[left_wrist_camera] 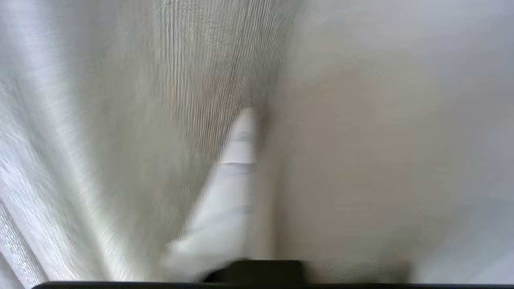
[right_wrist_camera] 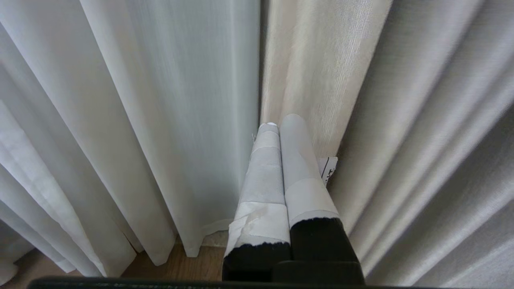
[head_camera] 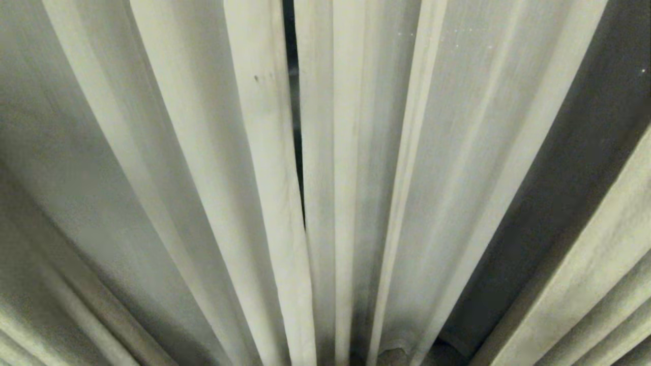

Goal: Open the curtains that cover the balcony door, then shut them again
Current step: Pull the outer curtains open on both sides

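Observation:
The cream curtains (head_camera: pixel 254 178) fill the head view in vertical folds, and neither arm shows there. Between two hemmed edges runs a thin dark slit (head_camera: pixel 294 101); the balcony door is hidden behind the fabric. In the left wrist view my left gripper (left_wrist_camera: pixel 251 120) is pressed into the coarse woven curtain (left_wrist_camera: pixel 192 80), and cloth drapes over one side of it. My right gripper (right_wrist_camera: pixel 279 122) is shut with nothing in it. It points at the seam between the sheer layer (right_wrist_camera: pixel 180 100) and the woven layer (right_wrist_camera: pixel 321 72).
The wooden floor (right_wrist_camera: pixel 180 269) shows under the curtain hems in the right wrist view. A small white label (right_wrist_camera: pixel 329 168) hangs on the woven curtain beside the right gripper. Fabric folds surround both grippers closely.

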### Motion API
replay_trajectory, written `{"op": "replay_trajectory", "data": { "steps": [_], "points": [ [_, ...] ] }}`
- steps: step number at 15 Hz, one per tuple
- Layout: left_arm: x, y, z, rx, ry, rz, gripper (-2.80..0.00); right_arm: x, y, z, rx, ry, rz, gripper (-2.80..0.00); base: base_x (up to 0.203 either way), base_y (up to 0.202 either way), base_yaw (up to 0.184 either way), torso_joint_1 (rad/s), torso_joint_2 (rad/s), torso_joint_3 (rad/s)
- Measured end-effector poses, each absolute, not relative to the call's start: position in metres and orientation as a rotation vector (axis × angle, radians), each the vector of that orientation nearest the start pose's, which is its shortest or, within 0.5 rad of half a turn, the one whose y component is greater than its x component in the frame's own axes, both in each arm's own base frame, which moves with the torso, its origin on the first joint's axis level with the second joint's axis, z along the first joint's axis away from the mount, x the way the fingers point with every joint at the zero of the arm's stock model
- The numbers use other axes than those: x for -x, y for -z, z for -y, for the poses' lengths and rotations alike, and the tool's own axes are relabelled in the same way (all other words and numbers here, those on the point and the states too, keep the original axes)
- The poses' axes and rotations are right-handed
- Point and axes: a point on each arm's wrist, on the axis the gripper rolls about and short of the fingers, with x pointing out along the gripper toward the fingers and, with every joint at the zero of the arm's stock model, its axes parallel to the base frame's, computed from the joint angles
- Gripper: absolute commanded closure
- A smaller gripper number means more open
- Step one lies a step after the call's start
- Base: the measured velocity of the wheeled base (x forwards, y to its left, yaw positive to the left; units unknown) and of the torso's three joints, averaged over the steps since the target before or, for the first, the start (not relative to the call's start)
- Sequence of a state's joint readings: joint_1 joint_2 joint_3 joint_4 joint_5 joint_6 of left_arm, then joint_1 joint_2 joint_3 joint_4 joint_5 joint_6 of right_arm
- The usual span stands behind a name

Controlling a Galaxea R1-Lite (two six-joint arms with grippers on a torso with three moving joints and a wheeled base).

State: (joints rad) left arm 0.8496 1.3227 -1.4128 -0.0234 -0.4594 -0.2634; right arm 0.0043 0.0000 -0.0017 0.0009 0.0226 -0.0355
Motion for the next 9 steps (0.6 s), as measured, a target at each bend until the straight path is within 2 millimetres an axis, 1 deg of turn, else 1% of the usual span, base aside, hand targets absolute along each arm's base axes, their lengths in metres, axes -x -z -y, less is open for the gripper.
{"op": "replay_trajectory", "data": {
  "steps": [4,9],
  "points": [
    [-0.131,-0.395,-0.134,0.184,-0.375,0.149,-2.8,0.023,-0.076,0.0,0.036,-0.027,0.001,0.0,0.0,0.0,0.0,0.0,0.0,0.0],
    [-0.121,-0.39,-0.124,0.186,-0.392,0.149,-2.8,0.023,-0.076,0.0,0.036,-0.027,0.001,0.0,0.0,0.0,0.0,0.0,0.0,0.0]
  ]
}}
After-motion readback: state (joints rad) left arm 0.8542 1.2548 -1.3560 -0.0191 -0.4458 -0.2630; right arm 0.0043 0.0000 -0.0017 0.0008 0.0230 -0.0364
